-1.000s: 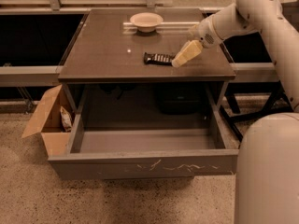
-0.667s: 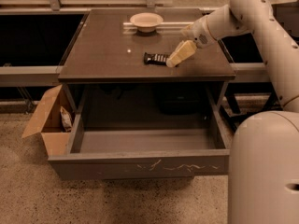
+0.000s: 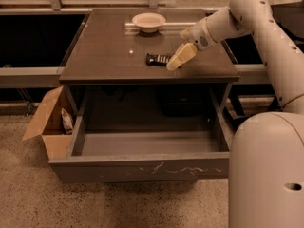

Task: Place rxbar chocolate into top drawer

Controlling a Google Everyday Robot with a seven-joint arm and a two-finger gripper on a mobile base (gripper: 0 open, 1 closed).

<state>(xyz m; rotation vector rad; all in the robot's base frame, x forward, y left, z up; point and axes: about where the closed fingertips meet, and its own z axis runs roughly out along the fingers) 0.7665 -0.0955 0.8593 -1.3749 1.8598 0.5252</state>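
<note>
Grey metal drawer is pulled all the way out under the desk, with white scratches across its front panel. A black object is visible inside it, at the back right.

The rxbar isn't in there. It's lying flat on the desk top, near the front edge and a bit right of centre. The claw is right at the bar's right end, coming in from the right and angled down. Its two pale fingers look spread apart, nothing held between them. The lower one covers the end of the bar, and honestly I can't tell if it's touching the wrapper or just hanging over it.

Further back on the desk there's a small pale bowl, well apart from the bar. On the floor to the left, just beside the drawer, sits an open cardboard box with a whitish bag in it. The robot's white body fills the right side.
</note>
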